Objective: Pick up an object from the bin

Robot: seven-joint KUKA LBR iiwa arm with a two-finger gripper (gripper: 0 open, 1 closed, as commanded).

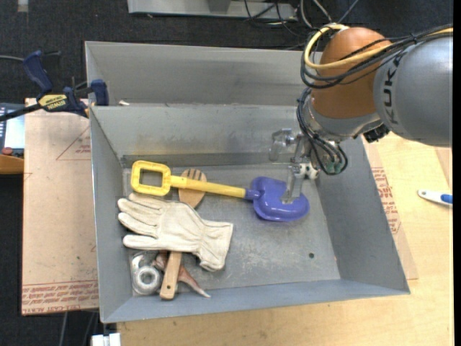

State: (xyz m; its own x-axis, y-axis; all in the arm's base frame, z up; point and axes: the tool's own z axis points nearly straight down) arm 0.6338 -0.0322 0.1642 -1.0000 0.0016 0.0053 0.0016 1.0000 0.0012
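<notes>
Item 1: black lettering "KUK", partly legible, on my grey rounded metal arm link (pixel 421 85). No other legible markings.

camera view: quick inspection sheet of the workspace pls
surface: grey metal bin with sloped walls
job's things: toy shovel with yellow handle, its purple scoop under the claw
clutter: white glove, wooden spoon and metal rings heaped at left
grippers: claw low over the scoop; contact cannot be told
cables: yellow and black cables looped round the arm's orange cover
surroundings: loose leads on dark floor beyond the bin
</notes>
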